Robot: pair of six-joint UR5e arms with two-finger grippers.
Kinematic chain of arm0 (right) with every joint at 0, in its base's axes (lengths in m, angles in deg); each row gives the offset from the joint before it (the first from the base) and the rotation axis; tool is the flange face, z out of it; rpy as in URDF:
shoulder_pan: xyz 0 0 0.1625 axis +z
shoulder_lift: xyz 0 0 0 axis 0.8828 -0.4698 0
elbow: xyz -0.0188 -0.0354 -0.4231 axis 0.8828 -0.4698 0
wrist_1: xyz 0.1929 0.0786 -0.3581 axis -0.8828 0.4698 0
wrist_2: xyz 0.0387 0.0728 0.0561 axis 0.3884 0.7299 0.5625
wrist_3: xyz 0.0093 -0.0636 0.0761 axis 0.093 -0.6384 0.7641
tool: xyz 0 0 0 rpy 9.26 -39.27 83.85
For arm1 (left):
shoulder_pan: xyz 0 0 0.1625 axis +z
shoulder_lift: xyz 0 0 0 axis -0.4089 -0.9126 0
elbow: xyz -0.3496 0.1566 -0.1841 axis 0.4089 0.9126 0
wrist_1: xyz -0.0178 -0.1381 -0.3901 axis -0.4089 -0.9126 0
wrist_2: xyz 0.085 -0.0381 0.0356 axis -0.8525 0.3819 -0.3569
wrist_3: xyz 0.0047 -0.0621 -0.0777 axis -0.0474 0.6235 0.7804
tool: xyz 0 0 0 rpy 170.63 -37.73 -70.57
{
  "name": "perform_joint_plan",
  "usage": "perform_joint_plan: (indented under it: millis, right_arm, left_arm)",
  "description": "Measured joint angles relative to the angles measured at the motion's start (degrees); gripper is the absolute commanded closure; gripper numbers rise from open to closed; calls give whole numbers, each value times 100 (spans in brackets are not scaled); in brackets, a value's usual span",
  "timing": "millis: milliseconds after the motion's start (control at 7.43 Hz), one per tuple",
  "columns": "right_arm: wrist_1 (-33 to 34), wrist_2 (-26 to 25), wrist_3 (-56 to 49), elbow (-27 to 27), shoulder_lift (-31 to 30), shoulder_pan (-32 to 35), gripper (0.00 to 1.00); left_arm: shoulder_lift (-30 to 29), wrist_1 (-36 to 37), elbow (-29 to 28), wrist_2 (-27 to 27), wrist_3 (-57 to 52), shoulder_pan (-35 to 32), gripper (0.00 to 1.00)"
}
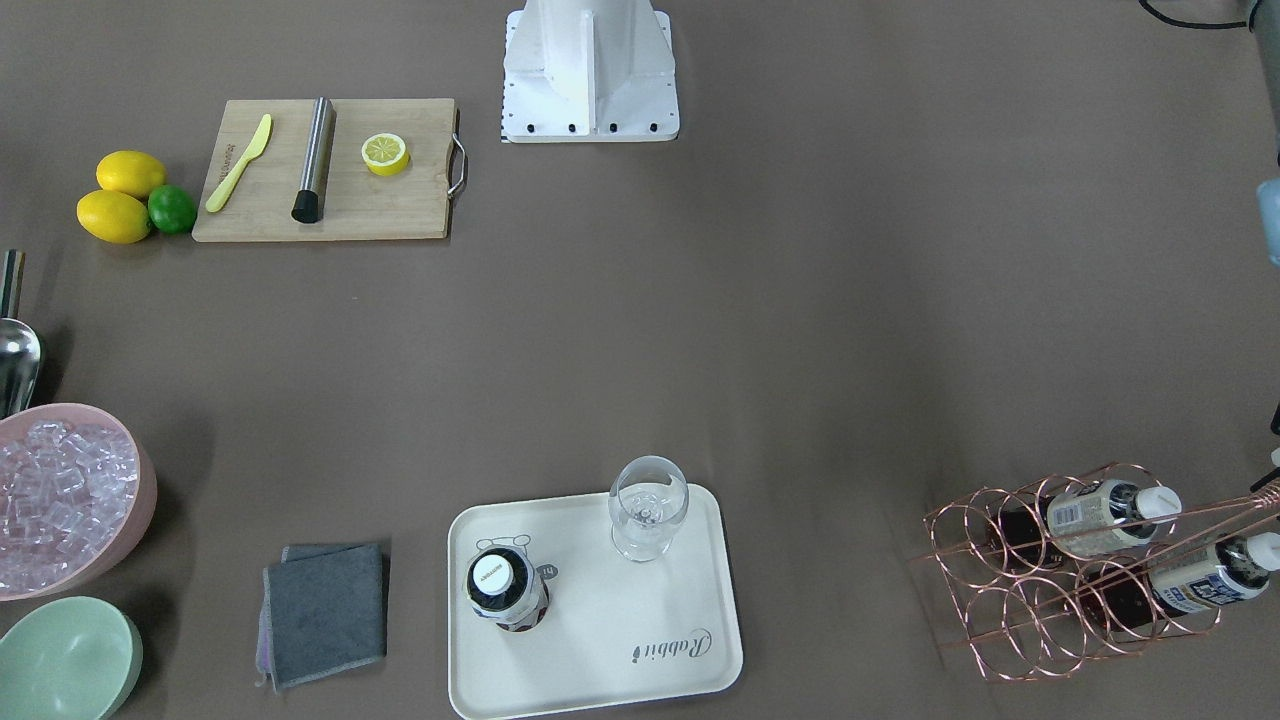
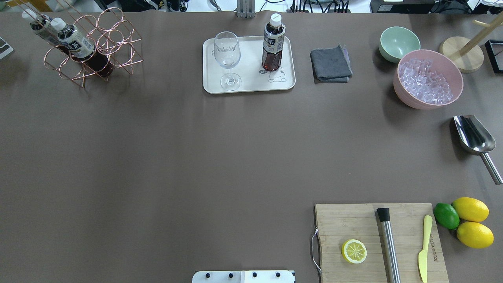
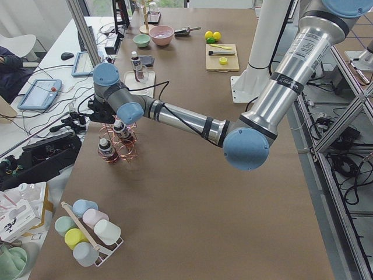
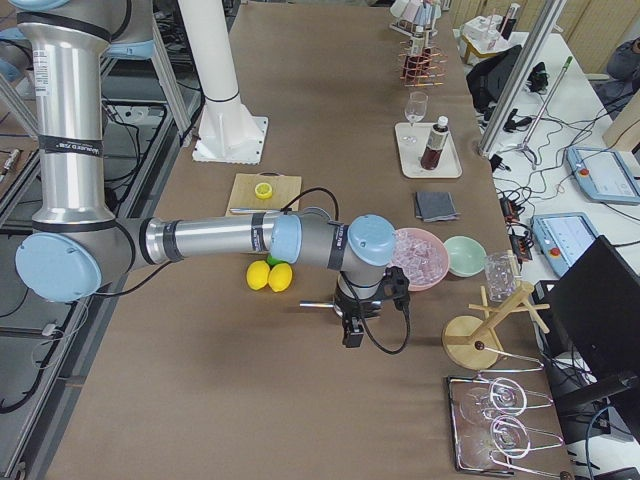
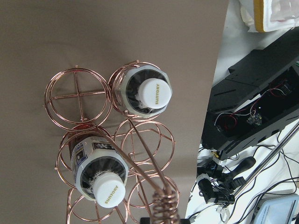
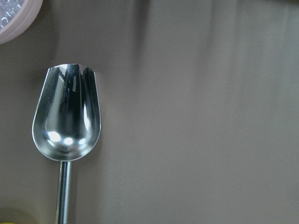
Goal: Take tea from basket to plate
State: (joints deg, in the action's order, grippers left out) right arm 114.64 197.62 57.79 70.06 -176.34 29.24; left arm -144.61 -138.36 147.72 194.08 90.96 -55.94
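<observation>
Brown table (image 2: 157, 157), side cameras show benches and cables around it. Bottom right of the overhead view: cutting board (image 2: 353, 220) with a half lemon (image 2: 354, 251). Mid right edge: steel scoop (image 2: 473, 135). My right gripper (image 4: 352, 330) hangs over that area in the exterior right view, pointing down, well apart from any tea. Its fingers are parted wide.

Top centre: plate (image 2: 251, 85), standing tea bottle (image 2: 273, 47) upright on it beside a wine glass (image 2: 227, 55).

Top left corner: basket (image 5: 78, 95). My left gripper (image 3: 100, 114) sits just above it in the exterior left view; its fingers are nearly closed. The left wrist view looks down on two caps: upper tea bottle (image 5: 142, 91) at upper centre, lower tea bottle (image 5: 100, 172) at lower left, each slotted in a ring, twisted handle (image 5: 163, 205) at bottom centre.
</observation>
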Motion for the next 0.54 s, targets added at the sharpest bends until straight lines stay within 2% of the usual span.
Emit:
perform_joint_plan:
  millis: [538]
  right_arm:
    - [-203, -147, 6, -10, -6, 1, 0]
  left_arm:
    - [-23, -19, 33, -102, -4, 8, 2]
